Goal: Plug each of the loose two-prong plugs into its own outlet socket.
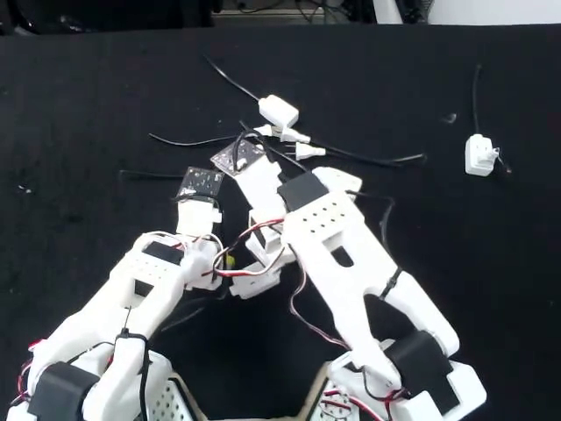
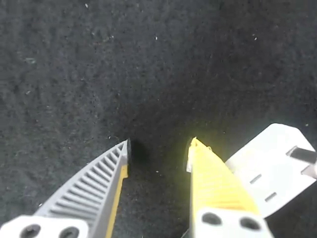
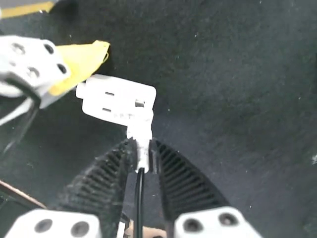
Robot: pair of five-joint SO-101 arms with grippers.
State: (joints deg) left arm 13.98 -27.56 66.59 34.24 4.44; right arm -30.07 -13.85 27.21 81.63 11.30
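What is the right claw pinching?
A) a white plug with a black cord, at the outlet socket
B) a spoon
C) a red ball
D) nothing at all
A: in the right wrist view the right claw is closed on a white plug at the outlet socket, and the black cord runs back out of that plug.

Bright, even light; left tool (image 2: 158,144) throws a soft shadow on the black table (image 2: 99,59).

socket (image 2: 270,156) cut by edge, cord (image 3: 140,198) cut off
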